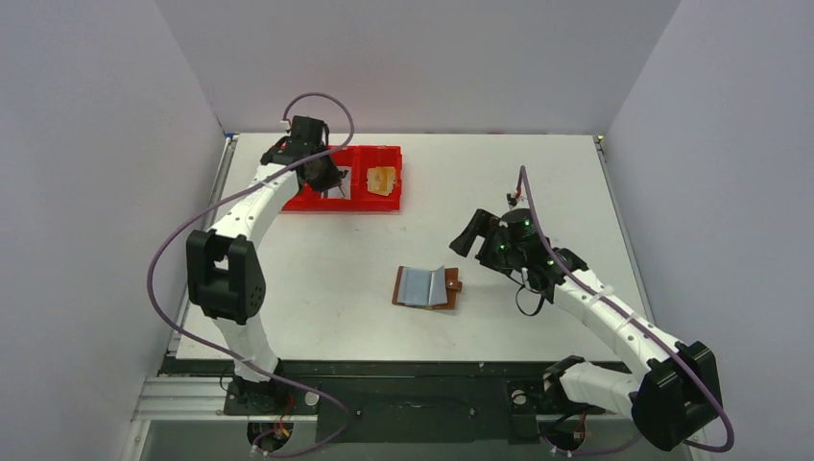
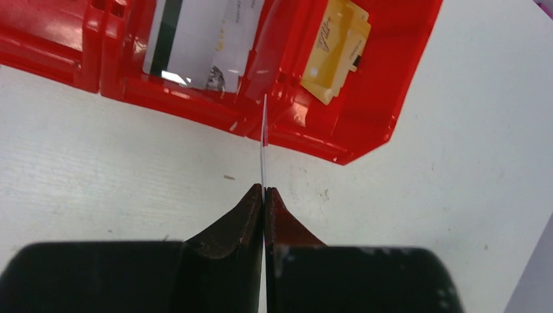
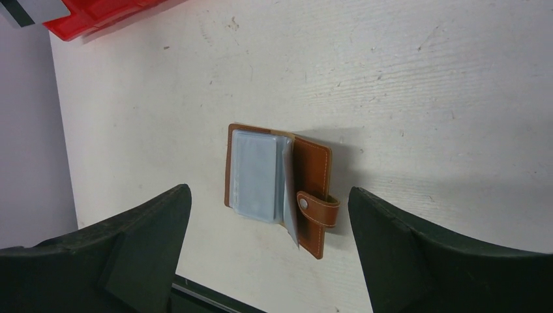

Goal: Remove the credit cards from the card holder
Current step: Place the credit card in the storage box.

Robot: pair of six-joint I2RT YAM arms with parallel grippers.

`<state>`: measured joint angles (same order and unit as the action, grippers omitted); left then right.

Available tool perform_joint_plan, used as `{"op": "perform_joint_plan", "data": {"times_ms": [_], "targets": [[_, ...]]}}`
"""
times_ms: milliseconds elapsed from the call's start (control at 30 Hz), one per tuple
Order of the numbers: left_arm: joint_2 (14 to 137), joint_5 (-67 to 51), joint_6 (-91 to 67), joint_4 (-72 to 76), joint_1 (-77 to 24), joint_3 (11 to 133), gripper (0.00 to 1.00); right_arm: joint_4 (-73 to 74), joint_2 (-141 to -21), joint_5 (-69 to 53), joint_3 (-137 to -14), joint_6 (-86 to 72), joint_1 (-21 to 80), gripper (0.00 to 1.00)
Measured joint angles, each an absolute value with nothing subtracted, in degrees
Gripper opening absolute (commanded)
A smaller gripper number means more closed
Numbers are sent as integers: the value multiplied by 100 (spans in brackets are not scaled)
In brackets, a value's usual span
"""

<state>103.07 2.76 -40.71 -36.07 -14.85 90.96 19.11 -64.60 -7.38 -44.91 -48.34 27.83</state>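
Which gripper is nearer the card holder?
Right. The right gripper hangs open beside the card holder; the left gripper is off at the red tray, shut on a card.

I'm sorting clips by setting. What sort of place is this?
Probably a robotics lab test cell: a white table boxed in by plain pale walls, a left arm and right arm bolted to a metal rail at its near edge, and staged props, a red tray and a card holder.

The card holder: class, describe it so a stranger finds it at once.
On the white table, nearer its front edge than the red tray, lies the card holder. It is brown leather, open, showing grey-blue pockets and a snap strap.
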Motion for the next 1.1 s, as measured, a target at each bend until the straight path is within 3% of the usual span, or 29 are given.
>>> {"op": "perform_joint_plan", "data": {"times_ms": [800, 1100], "targets": [[13205, 137, -3636, -4071, -884, 11996, 0, 2591, -6042, -340, -4724, -4689, 2786, 86], [13568, -78, -3424, -4412, -858, 12691, 29, 2639, -6090, -270, -4781, -4705, 2864, 86]]}}
